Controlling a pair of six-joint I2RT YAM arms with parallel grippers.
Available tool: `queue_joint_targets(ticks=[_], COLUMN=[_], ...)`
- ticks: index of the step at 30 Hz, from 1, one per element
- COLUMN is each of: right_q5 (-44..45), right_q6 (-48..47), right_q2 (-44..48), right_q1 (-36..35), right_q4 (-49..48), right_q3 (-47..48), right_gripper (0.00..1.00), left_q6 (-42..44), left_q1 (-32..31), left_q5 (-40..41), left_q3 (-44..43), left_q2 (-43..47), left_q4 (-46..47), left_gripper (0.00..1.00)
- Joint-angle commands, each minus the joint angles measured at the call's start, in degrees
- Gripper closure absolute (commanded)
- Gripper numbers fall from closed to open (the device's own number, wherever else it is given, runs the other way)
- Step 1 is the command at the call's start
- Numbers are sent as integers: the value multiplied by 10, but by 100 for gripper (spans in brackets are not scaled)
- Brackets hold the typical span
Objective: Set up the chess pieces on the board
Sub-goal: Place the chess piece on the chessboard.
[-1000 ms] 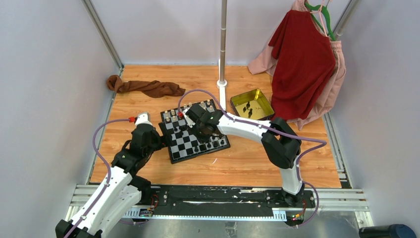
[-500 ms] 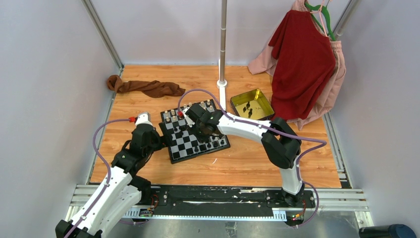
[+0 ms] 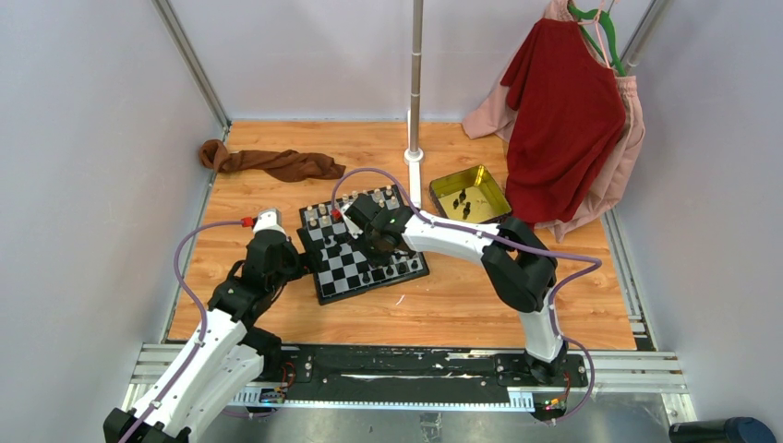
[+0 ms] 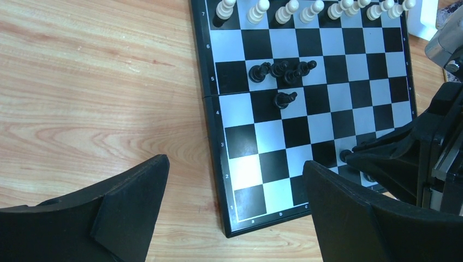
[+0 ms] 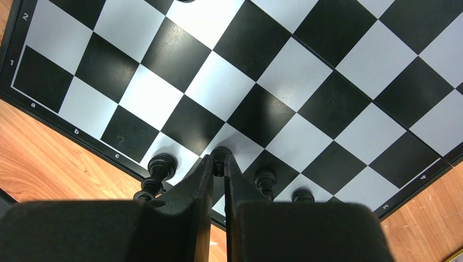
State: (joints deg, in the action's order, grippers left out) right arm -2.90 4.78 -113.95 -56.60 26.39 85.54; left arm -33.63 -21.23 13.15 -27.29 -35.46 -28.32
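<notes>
Two arms work the board (image 4: 243, 139). Right fingers (image 5: 209, 172), nearly closed, pinch one black piece (image 5: 220, 154) at their tips, apparently upright, over a second-row square beside standing black pieces (image 5: 158, 166). Left fingers (image 4: 131, 202), spread wide and empty, hover at the board's corner, farther from that square.

We see a wood-grain tabletop (image 3: 462, 305) enclosed by pale grey walls (image 3: 83, 185). A metal pole (image 3: 416, 74) stands at the back. Red and pink garments (image 3: 563, 111) hang on the right.
</notes>
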Motion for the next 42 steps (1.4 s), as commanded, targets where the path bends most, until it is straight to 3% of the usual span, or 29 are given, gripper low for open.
queue_joint_targets(ticks=[1,14,18,24,42], right_q5=[14,14,14,16,26], right_q6=[7,3,2,-3,-30], right_q2=[-10,-16,-15,-13,-1], right_q1=[-6,-5,-6,-5,-5], right_q4=[0,0,1,7,33], right_q3=[6,7,5,8,54], right_gripper=[100,99,92,72,65], left_q6=[3,3,3,3,1], left_q1=[-6,-6,-6,-6,-6], left_q5=[-3,-2,-1,2,10], left_q3=[8,9,9,9,7], left_q2=[0,0,-2,-2,-3], left_q4=[10,11,10,10,5], left_gripper=[1,1,1,1,1])
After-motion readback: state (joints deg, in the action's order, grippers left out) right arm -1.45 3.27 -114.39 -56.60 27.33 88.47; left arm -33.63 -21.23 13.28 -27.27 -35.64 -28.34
